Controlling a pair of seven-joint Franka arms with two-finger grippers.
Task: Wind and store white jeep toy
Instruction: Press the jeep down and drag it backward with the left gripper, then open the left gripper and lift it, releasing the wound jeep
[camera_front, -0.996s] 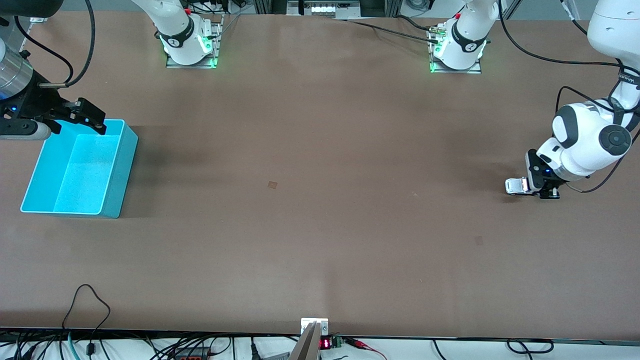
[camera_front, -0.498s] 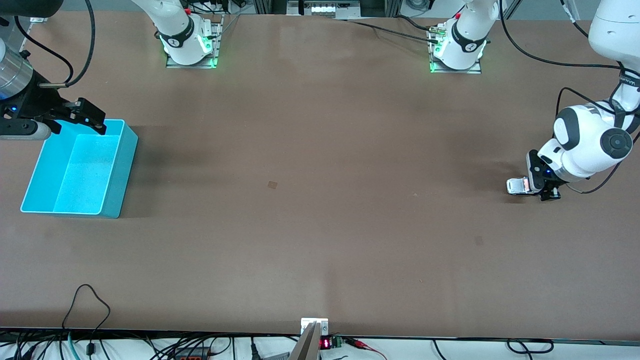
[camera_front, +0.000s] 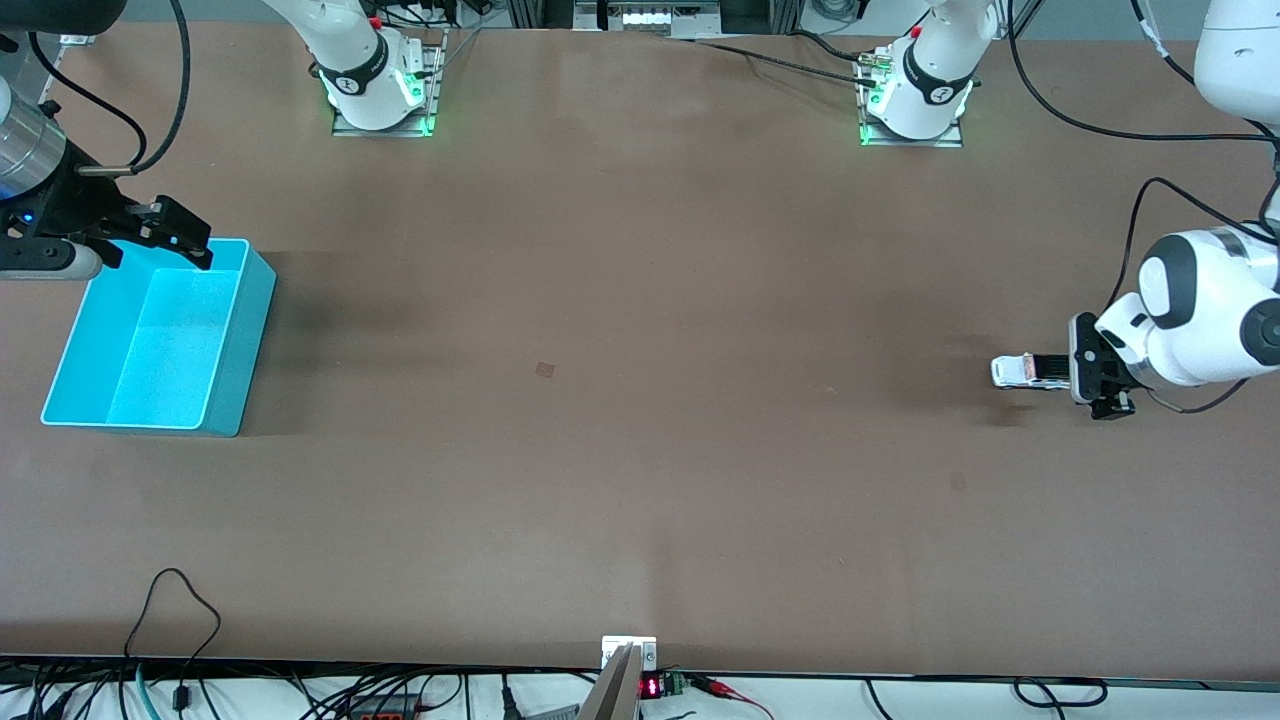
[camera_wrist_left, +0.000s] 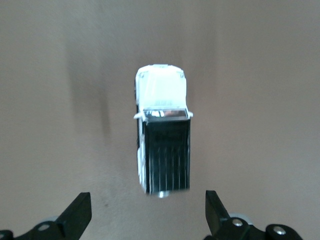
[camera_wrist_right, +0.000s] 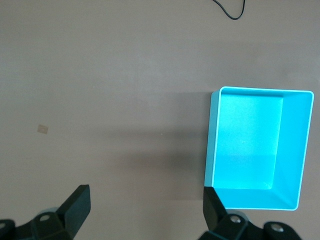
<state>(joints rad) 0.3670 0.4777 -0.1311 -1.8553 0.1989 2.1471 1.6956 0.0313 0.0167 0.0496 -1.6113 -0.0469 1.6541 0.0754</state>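
The white jeep toy, white with a black roof, stands on the table near the left arm's end. It fills the middle of the left wrist view. My left gripper is open just beside the jeep's rear, toward the left arm's end; its fingers do not touch the toy. The cyan bin sits empty at the right arm's end and also shows in the right wrist view. My right gripper waits open and empty over the bin's edge nearest the robot bases, and shows in its own view.
A small tan patch lies flat on the brown table near its middle. Cables and a clamp sit along the table's front edge. The arm bases stand along the edge farthest from the front camera.
The left gripper has drawn back from the jeep toward the left arm's end, leaving it free. The jeep has shifted slightly toward the table's middle. The right arm has not moved.
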